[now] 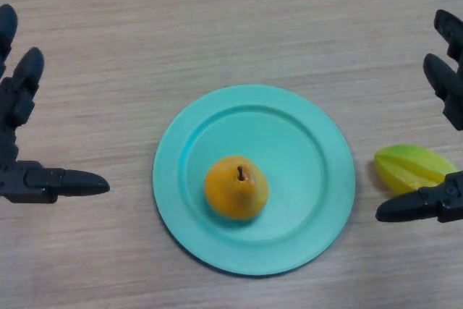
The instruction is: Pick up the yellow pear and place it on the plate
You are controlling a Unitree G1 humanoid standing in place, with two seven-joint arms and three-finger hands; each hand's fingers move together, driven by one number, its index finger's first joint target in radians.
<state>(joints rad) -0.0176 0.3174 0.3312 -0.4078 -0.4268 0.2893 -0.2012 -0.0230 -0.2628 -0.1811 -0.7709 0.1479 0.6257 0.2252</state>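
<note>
A yellow-orange pear (236, 188) with a dark stem stands upright on the turquoise plate (311, 135), a little left of and below the plate's middle. My left hand (22, 99) hangs at the left edge of the head view, well clear of the plate, fingers straight and thumb pointing right, holding nothing. At the right edge is my right hand (445, 85), open too, with its thumb lying just below a yellow-green fruit.
A yellow-green star fruit (412, 167) lies on the wooden table (231, 19) right of the plate, close to my right thumb.
</note>
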